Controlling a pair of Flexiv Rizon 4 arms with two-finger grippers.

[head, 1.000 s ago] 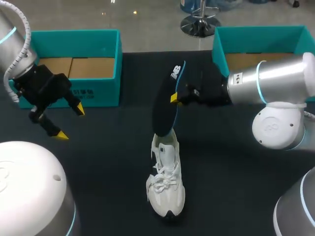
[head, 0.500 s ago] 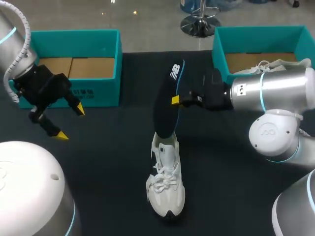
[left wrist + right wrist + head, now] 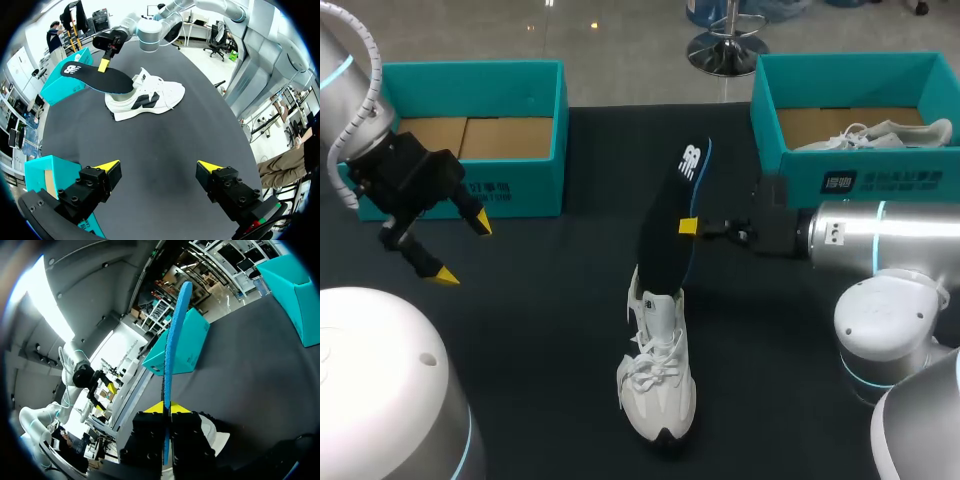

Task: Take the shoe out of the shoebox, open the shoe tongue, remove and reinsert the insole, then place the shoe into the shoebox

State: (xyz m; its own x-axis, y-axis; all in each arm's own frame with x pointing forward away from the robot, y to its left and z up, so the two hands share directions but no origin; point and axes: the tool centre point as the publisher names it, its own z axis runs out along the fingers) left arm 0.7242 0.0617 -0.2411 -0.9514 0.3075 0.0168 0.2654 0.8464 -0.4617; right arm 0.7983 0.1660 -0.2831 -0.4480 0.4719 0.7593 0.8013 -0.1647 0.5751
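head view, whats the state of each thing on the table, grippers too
insole: tilted up, lower end at the shoe's opening, pinched by the right gripper
shoe: out of the boxes, standing on its sole on the table
left box: open, no shoe inside
right box: open, a second shoe lying in it
left gripper: open, empty
right gripper: shut on the insole

A black matte table [image 3: 540, 330] lies flat under soft, even light.
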